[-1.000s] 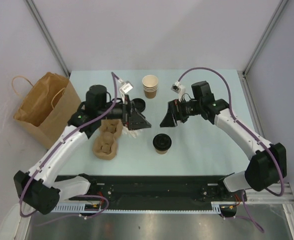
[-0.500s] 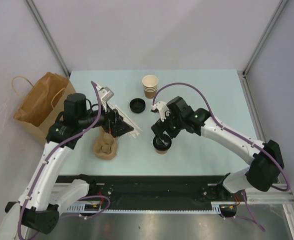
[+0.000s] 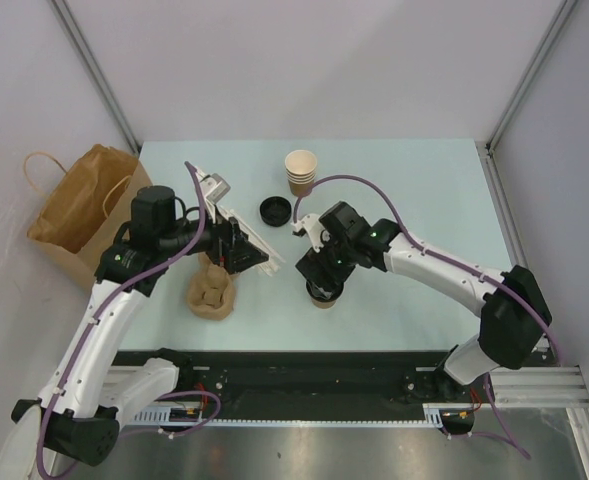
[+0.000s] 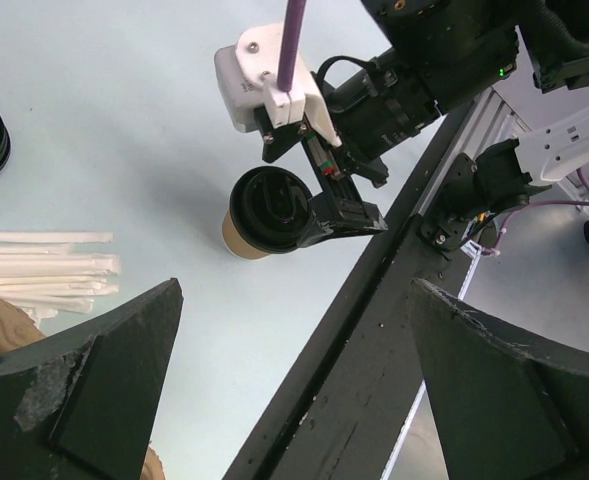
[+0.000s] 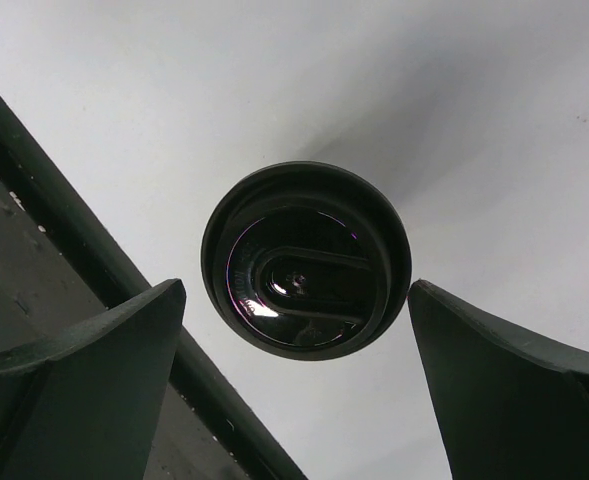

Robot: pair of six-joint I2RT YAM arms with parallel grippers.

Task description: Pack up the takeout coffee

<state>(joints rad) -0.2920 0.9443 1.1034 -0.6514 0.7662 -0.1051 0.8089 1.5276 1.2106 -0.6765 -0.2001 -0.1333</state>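
The right gripper [image 3: 317, 270], jaws spread wide, is swinging down over the lidded coffee cup [image 5: 306, 255], readying a grab for packing, while the left gripper [image 3: 246, 252] is waiting, likewise spread.

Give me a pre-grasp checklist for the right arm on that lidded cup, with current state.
1. Right pincer open: ok, jaws wide.
2. Right pincer centred on the takeout coffee: ok, the wrist view shows it between the two fingers.
3. Lid seated on the cup: looks on; whether it is pressed fully home, cannot tell.
4. Fingers low enough to catch the cup wall rather than the lid: cannot tell.
5. Left pincer out of the way: ok, open and apart, over the cup carrier.
6. Paper bag upright with its mouth open: ok.
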